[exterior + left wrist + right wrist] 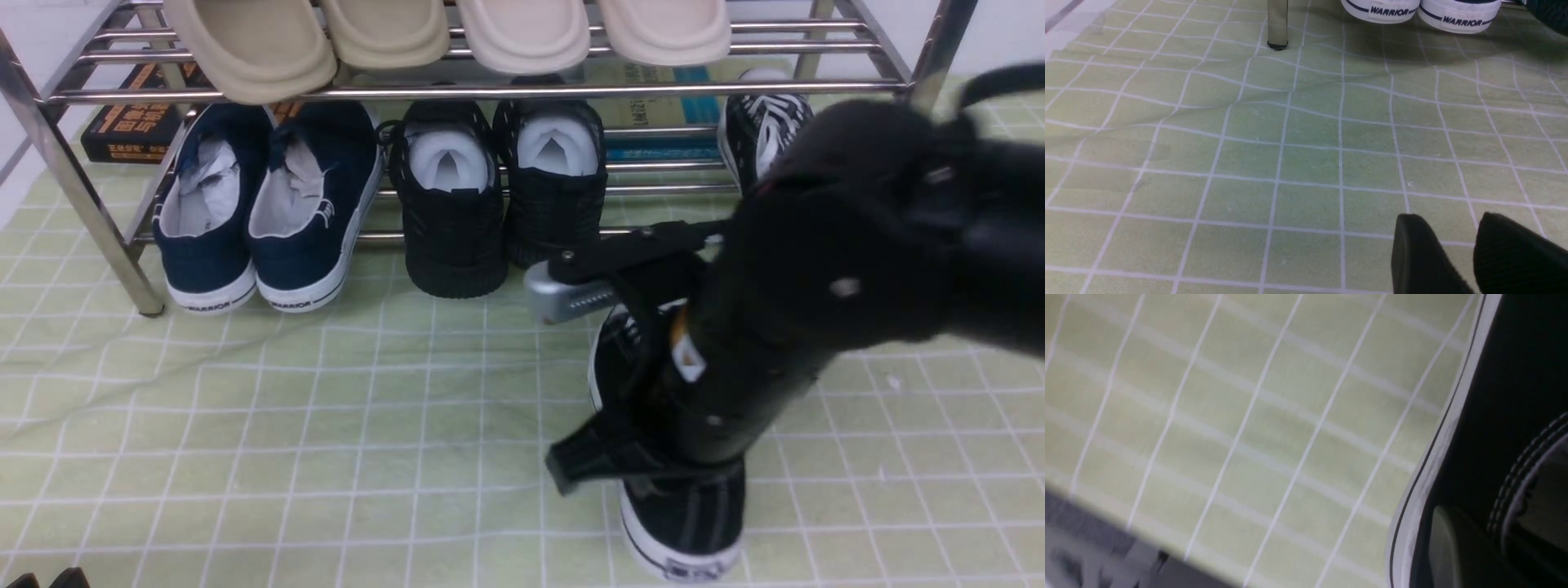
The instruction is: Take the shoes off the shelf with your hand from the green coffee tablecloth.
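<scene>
Front view. A low rack of shiny silver metal tubes stands on a pale green cloth with a thin white grid.

- **Task's thing.** One black canvas low-top sneaker with a white-edged sole is off the rack, held in front of the rack's right half, with its heel toward the camera. Its mate, showing white laces, sits at the right end of the lower tier.
- **Right arm.** The black jointed robotic hand is closed about the sneaker's upper. Its silver-grey thumb piece lies just left of the shoe's front, and a black finger lies against its left side. Whether the sole bears fully on the cloth cannot be told.
- **Other footwear.** A navy white-soled pair and an all-black textured pair occupy the lower tier. Four beige slippers lie on the upper tier.

Right wrist view (blurred). The sneaker's white sole edge with its thin dark line is seen close against the grid cloth.

Left wrist view. The left gripper hovers above bare cloth near the rack's left front leg. Its two black fingers are apart with cloth visible between them, and it holds nothing.
</scene>
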